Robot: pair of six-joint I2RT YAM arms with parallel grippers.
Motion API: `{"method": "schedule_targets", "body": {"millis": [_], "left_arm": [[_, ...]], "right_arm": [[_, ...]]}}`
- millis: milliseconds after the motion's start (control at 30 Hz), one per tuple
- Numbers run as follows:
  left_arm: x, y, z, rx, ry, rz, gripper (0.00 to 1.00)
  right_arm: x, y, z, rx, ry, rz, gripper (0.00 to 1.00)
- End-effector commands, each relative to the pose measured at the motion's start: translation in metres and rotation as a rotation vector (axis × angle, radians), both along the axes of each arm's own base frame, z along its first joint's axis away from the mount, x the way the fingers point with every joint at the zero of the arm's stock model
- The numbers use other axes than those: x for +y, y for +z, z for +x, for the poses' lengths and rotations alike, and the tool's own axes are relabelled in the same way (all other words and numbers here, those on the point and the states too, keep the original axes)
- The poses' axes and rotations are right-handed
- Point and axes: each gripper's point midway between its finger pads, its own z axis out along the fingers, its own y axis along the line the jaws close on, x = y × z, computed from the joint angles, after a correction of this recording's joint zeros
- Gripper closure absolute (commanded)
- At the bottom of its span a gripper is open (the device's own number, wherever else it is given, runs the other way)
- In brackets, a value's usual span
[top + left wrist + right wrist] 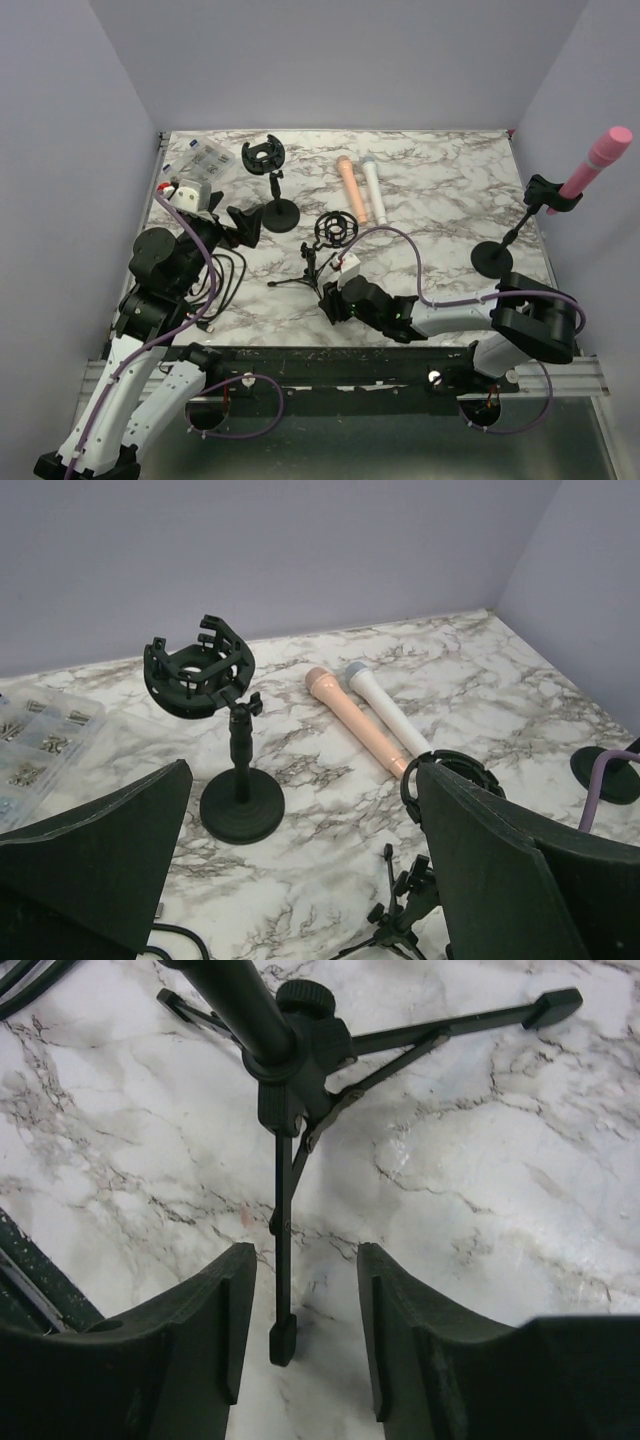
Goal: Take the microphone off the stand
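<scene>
Straddling a leg of the empty tripod stand (290,1050), perhaps to steady it, the right gripper (305,1290) is hanging released | left gripper (305,780) is gaping empty, at the left | pink microphone (598,160) is leaning clipped in its round-base stand (520,225), right edge.

Microphone: pink handheld stick microphone (598,160) with a slightly wider, rounded head, and it's seated in its stand.
Mic pose: tilted, with the head up high and leaning out past the right edge of the white marble tabletop (440,200), and the tail end down low.
Stand: black desk microphone stand (520,228), its thin pole slanting up to the right.
Clip: black clip (548,193) at the pole's top, clasping the microphone's lower body.
Base: flat round base (492,258), sitting on the tabletop close to its right edge.
</scene>
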Motion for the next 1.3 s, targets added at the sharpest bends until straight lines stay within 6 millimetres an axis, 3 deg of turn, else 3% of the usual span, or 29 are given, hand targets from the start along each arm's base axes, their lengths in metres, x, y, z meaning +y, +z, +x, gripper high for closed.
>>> {"method": "schedule_targets", "body": {"millis": [0,300,600,833,1100,1267], "left_arm": [[0.005,0.008,0.000,-0.033,0.029,-0.001,0.02],[0.007,0.001,0.005,-0.024,0.056,-0.005,0.02],[0.011,-0.005,0.010,-0.002,0.085,0.004,0.02],[0.015,-0.001,0.007,-0.017,0.102,-0.001,0.02],[0.015,0.003,0.004,-0.021,0.096,-0.006,0.02],[0.015,0.004,0.003,-0.029,0.091,-0.015,0.02]], "right_arm": [[0.015,0.007,0.012,-0.086,-0.007,0.009,0.58],[0.041,0.007,0.028,-0.157,0.015,-0.001,0.78],[0.072,0.015,0.049,-0.228,0.017,-0.033,0.83],[0.101,0.014,0.067,-0.266,0.013,-0.063,0.83],[0.107,0.013,0.083,-0.276,-0.014,-0.087,0.82],[0.099,0.017,0.082,-0.270,-0.017,-0.107,0.68]]}}
